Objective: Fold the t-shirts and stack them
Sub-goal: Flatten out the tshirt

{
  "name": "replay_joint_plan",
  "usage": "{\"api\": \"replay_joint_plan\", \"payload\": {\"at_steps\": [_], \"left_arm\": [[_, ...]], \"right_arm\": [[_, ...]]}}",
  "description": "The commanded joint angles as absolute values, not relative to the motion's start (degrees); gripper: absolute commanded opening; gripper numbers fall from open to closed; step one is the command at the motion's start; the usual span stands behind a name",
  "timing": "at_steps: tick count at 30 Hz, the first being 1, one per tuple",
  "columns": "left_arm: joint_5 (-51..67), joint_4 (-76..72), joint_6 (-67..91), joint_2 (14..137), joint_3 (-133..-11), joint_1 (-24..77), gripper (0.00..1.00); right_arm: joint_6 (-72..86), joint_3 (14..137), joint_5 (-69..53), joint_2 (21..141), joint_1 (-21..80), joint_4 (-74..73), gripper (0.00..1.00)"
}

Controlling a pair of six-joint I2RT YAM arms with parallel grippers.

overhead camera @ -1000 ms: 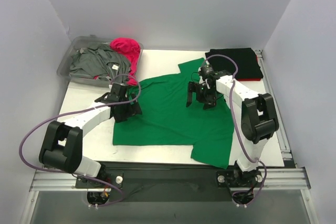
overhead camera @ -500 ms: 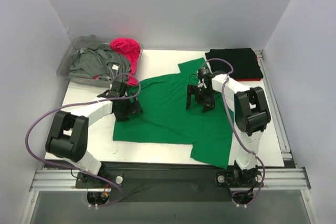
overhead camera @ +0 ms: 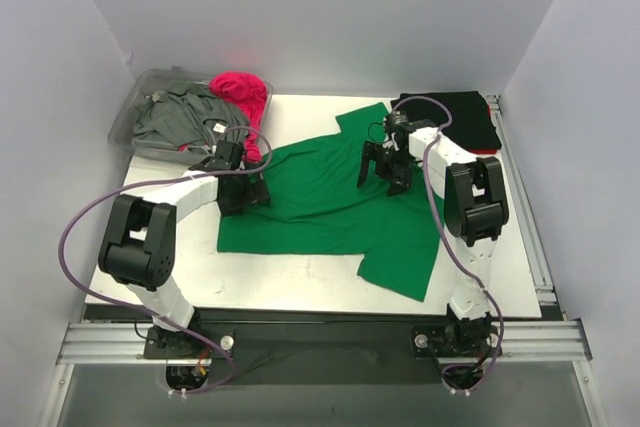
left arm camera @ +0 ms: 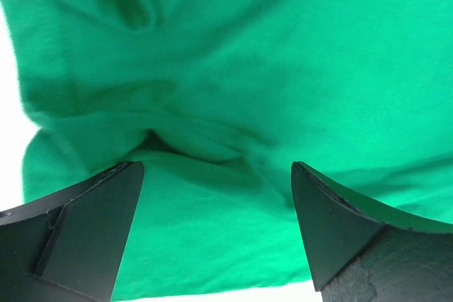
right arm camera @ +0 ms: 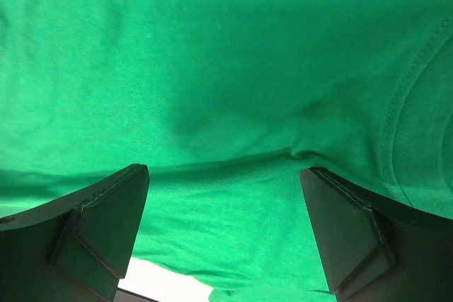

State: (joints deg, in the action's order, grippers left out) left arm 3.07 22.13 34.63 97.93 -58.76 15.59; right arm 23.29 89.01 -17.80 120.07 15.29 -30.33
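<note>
I am looking at a bright green t-shirt [overhead camera: 320, 209], plain all over. It is filling both wrist views with the same even green, and its seam stitching is showing green too. The black t-shirt [overhead camera: 450, 119] is reading as solid black. Inside the clear bin [overhead camera: 122, 122] I am seeing a grey t-shirt [overhead camera: 180, 117] and a magenta pink t-shirt [overhead camera: 240, 90], both plain. The worktop [overhead camera: 300, 117] is showing white. The left arm's fingers [left arm camera: 85, 231] and the right arm's fingers [right arm camera: 88, 235] are appearing matte black. The left arm [overhead camera: 185, 192] and right arm [overhead camera: 445, 152] are showing white links with black joints, and the cables [overhead camera: 63, 247] are showing purple.
</note>
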Motion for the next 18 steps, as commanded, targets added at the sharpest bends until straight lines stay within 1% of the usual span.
{"api": "replay_joint_plan", "payload": {"at_steps": [1,5,6,10,15,16,18], "left_arm": [[-2.3,24.7,33.0,93.6,-58.9,15.9,0.97],[-15.7,35.9,39.9,85.8,-54.5,17.3,0.97],[-17.4,37.8,43.1,82.6,-53.1,17.6,0.97],[-20.1,43.7,49.0,74.7,-44.1,18.5,0.97],[-21.4,49.9,55.2,69.8,-39.9,19.2,0.93],[-21.6,50.4,55.7,69.4,-39.6,19.2,0.91],[-21.4,49.4,56.5,68.3,-38.2,19.1,0.89]], "right_arm": [[22.7,92.1,-19.9,120.6,15.3,-31.6,0.94],[20.7,94.2,-18.5,119.9,15.9,-33.3,0.93],[20.7,95.0,-18.2,119.4,16.0,-33.7,0.94],[20.7,94.7,-17.8,117.6,16.1,-34.5,0.94],[21.1,93.9,-18.5,115.2,16.1,-35.1,0.93],[21.1,93.7,-18.8,114.9,16.2,-35.1,0.93],[21.3,93.5,-19.8,114.1,16.2,-35.2,0.93]]}}
